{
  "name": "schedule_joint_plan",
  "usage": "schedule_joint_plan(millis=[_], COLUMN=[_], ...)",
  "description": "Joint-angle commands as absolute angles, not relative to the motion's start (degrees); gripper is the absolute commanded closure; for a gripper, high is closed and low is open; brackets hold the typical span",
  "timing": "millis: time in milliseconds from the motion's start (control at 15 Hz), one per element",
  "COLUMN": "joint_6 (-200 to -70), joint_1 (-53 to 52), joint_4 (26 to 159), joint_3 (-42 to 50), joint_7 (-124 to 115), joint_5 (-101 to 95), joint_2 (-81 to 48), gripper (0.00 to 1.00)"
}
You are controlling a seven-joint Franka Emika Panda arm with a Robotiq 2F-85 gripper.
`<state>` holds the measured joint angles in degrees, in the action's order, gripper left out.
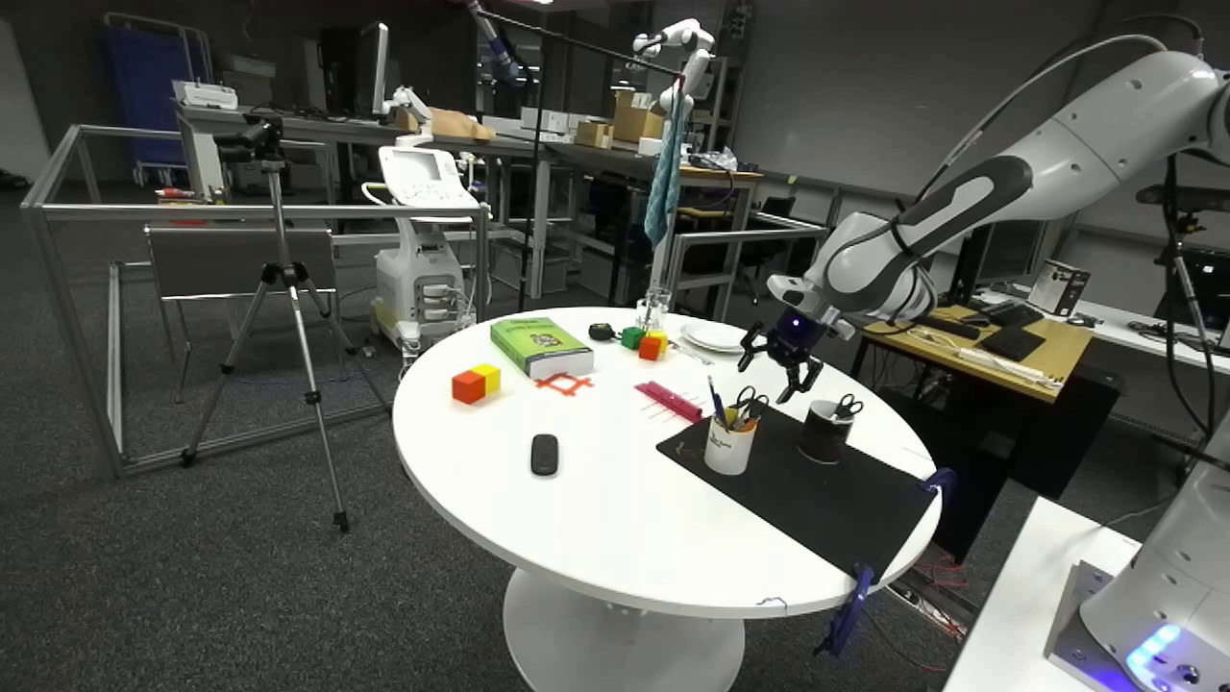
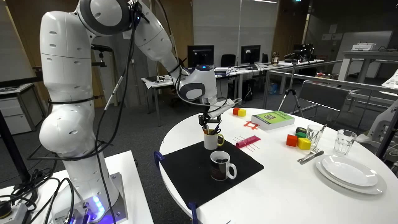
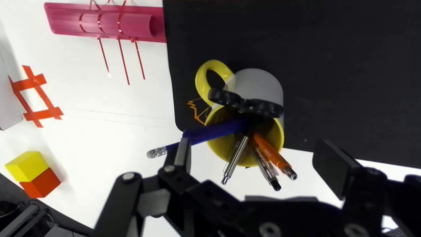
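Note:
My gripper (image 3: 255, 154) stands open above a white mug (image 3: 260, 85) with a yellow handle and yellow inside. The mug is upright on a black mat (image 1: 817, 500) in both exterior views. It holds an orange pen (image 3: 268, 149), a silver pen (image 3: 236, 158), a clear pen (image 3: 264, 166), a blue pen (image 3: 217, 130), a pencil (image 3: 157, 152) and black-handled scissors (image 3: 263, 108). One finger overlaps the pencil in the wrist view; whether they touch I cannot tell. Nothing is gripped. A dark mug (image 2: 217, 172) with scissors (image 1: 846, 407) stands on the same mat.
Around the mat lie a pink holder (image 3: 138, 24), a green book (image 2: 273, 119), red and yellow cubes (image 1: 476, 383), and a black remote-like object (image 1: 544, 455). Plates (image 2: 349, 171), cutlery (image 2: 311, 155), glasses (image 2: 344, 141) and more cubes (image 2: 291, 140) share the round table. Blue clamps (image 1: 848, 610) grip its edge.

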<state>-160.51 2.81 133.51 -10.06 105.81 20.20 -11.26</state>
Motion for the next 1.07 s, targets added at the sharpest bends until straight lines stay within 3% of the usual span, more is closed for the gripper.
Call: schedule_joint_plan(millis=[0,467,1000], joint_6=[-158.63,-150.0,-151.99], joint_1=[4.45,5.02,4.57], joint_4=[133.56,131.24,130.36], joint_3=[-9.43,-8.04,-8.83], joint_7=[109.37,113.9,118.2], joint_5=[16.02,12.55,14.22], joint_2=[-10.71,-11.79,-14.05], gripper=[0.0,0.0,0.0])
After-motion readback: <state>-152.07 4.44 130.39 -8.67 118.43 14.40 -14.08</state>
